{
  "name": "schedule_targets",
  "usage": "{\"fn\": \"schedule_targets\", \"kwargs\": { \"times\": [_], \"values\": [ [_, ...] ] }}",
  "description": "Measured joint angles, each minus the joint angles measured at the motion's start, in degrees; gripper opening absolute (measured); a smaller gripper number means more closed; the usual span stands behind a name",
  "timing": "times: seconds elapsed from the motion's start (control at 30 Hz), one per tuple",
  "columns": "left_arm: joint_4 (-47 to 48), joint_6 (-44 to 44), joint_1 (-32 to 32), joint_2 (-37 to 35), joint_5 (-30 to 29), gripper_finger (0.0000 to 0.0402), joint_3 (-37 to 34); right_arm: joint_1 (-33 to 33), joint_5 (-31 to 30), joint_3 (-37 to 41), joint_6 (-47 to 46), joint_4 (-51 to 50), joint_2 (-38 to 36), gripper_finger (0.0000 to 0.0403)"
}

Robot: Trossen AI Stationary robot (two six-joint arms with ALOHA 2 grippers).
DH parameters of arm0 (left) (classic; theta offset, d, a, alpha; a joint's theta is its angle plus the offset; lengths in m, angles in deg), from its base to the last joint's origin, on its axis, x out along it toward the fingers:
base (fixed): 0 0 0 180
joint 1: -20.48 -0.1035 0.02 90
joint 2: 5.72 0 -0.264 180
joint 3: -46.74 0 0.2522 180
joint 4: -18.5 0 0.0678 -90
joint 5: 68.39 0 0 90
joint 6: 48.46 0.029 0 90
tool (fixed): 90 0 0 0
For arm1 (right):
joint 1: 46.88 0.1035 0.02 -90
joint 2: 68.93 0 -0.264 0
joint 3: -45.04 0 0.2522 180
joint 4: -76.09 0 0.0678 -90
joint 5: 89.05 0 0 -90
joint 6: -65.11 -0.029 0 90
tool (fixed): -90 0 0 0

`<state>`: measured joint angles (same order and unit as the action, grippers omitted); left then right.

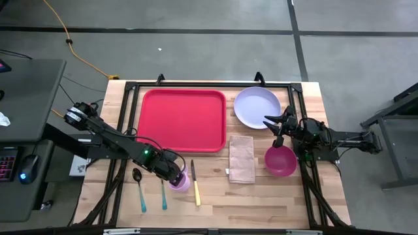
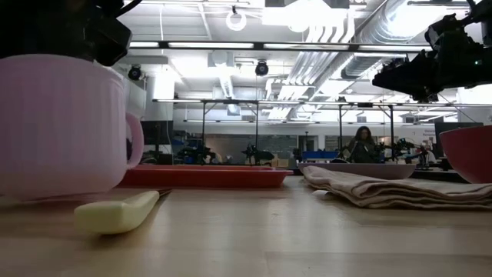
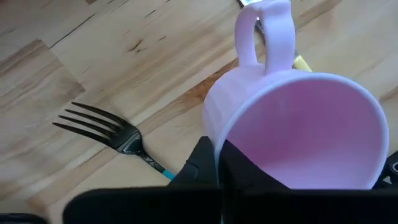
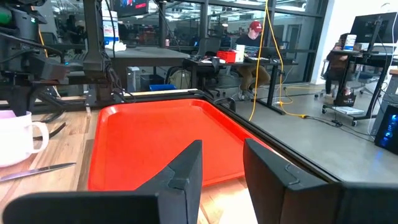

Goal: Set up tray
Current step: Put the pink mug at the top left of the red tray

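A: What's nearest?

B: At the counter's (image 1: 274, 196) near edge, the left pincer (image 1: 175, 176) is clamped on the rim of the pink mug (image 1: 181, 182), with a fork (image 1: 163, 194), spoon (image 1: 138, 186) and knife (image 1: 194, 185) beside it.

A: And the step?

B: Likely gripping the mug to carry it. Next comes a lift, far over to the red tray (image 1: 183, 121).

A: The other arm?

B: The right pincer (image 1: 279, 130) hangs partly open above the magenta bowl (image 1: 280, 161), near the lavender plate (image 1: 257, 107).

Two dark jointed arms, the left arm (image 1: 124, 140) showing a green light.
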<state>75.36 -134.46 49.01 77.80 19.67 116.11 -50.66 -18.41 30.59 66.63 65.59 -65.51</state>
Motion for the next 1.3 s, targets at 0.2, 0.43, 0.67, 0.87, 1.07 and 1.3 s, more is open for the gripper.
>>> {"fn": "schedule_targets", "kwargs": {
  "times": [0.2,0.43,0.67,0.87,1.07,1.3],
  "values": [
    [0.8,-1.31,0.0,0.0,0.02,0.0019,0.0,0.0,0.0,0.0,0.0,0.01,0.0,0.0094],
    [0.8,-2.98,-0.02,0.0,0.98,0.0013,0.0,0.02,0.0,0.0,0.0,0.02,0.0,0.0094],
    [4.04,-4.39,-0.02,0.0,2.64,0.0013,2.79,0.0,0.0,0.0,0.0,0.02,0.0,0.0094],
    [15.53,-4.37,-0.02,0.0,1.13,0.0013,11.15,0.01,0.0,0.0,0.0,0.01,-0.01,0.0094],
    [28.63,-4.35,-0.02,0.0,-1.95,0.0013,20.05,0.02,0.0,0.0,0.0,0.0,0.0,0.0094],
    [39.78,-4.39,-0.07,-0.02,-4.35,0.0013,26.2,0.02,0.0,0.0,0.0,0.01,0.0,0.0094]
  ]
}}
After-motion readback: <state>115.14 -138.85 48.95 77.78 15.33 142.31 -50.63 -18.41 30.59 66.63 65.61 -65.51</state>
